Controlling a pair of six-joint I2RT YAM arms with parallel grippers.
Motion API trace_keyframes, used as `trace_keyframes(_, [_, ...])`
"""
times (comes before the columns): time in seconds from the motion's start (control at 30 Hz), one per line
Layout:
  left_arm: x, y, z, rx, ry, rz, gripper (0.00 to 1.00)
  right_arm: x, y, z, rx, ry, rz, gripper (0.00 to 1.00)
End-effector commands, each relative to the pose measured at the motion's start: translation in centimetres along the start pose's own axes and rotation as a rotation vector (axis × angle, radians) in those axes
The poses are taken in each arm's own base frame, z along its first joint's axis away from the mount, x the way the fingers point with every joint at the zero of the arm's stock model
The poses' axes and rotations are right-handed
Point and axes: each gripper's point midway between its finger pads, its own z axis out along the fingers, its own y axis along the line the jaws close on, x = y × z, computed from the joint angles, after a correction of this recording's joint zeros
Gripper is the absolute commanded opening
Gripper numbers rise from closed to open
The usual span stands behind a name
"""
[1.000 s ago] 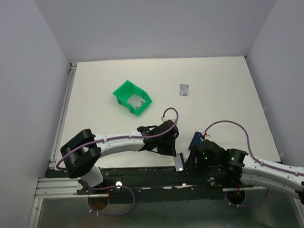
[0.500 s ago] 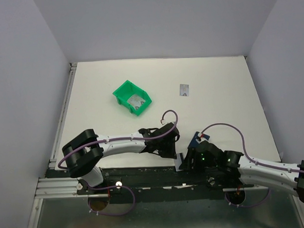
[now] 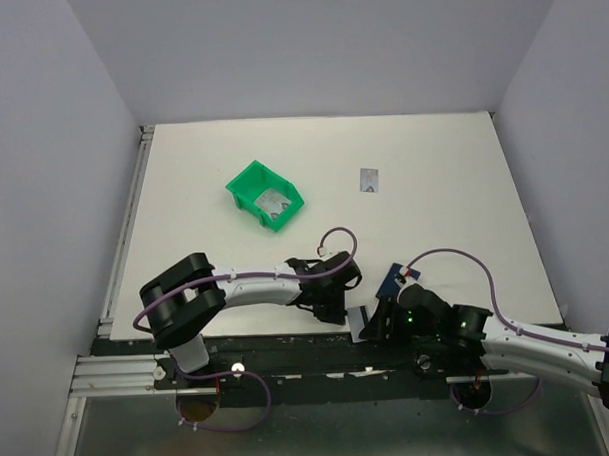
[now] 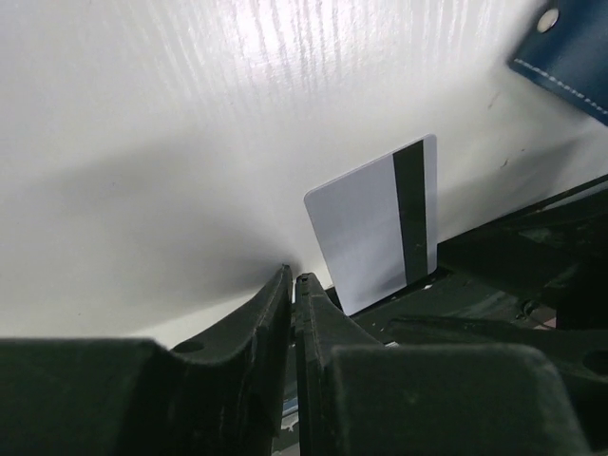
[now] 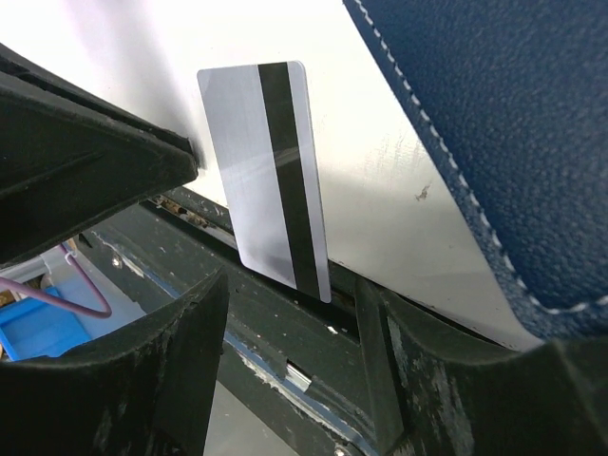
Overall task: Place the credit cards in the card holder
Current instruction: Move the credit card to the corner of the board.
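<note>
A silver credit card with a black stripe [image 4: 375,223] [image 5: 271,171] [image 3: 360,324] lies at the table's near edge, one end hanging over the dark rail. My left gripper [image 4: 293,277] [image 3: 330,305] is just left of it, jaws shut on nothing, tips at the table surface. My right gripper [image 5: 290,285] [image 3: 376,324] is open, its fingers either side of the card's overhanging end, not touching it. The navy card holder [image 3: 394,277] [image 5: 494,123] [image 4: 570,47] lies right of the card. A second credit card [image 3: 369,180] lies far back. Another card [image 3: 275,202] rests in the green bin.
The green plastic bin [image 3: 251,182] stands at the back left of centre. The dark mounting rail [image 5: 313,332] runs directly under the table's near edge, below the overhanging card. White walls close in the table on three sides.
My left gripper has moved down toward the near edge beside the card and narrowed its jaws. My right gripper has edged left, closer around the card's overhanging end.
</note>
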Motion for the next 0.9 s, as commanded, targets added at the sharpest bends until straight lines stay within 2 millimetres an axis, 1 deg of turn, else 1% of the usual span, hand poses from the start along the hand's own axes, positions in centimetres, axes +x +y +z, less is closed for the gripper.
trace_keyframes(0.0, [-0.6,-0.1,0.1,-0.047,-0.016,0.006,0.23,-0.8,-2.4,0.5,0.08,-0.069,-0.014,0.64])
trace_keyframes(0.3, [-0.8,-0.3,0.4,-0.064,-0.012,0.013,0.23,-1.4,-1.6,0.5,0.034,-0.096,-0.045,0.64])
trace_keyframes(0.5, [-0.8,-0.2,0.5,-0.07,-0.006,0.024,0.23,-1.8,-1.1,0.7,0.017,-0.111,-0.073,0.61])
trace_keyframes(0.73, [-0.7,-0.4,0.6,-0.075,0.002,0.048,0.23,-1.8,0.1,1.0,-0.011,-0.09,-0.123,0.58])
trace_keyframes(0.87, [-0.6,-0.4,0.6,-0.081,0.004,0.056,0.23,-2.1,0.5,0.9,-0.027,-0.106,-0.138,0.57])
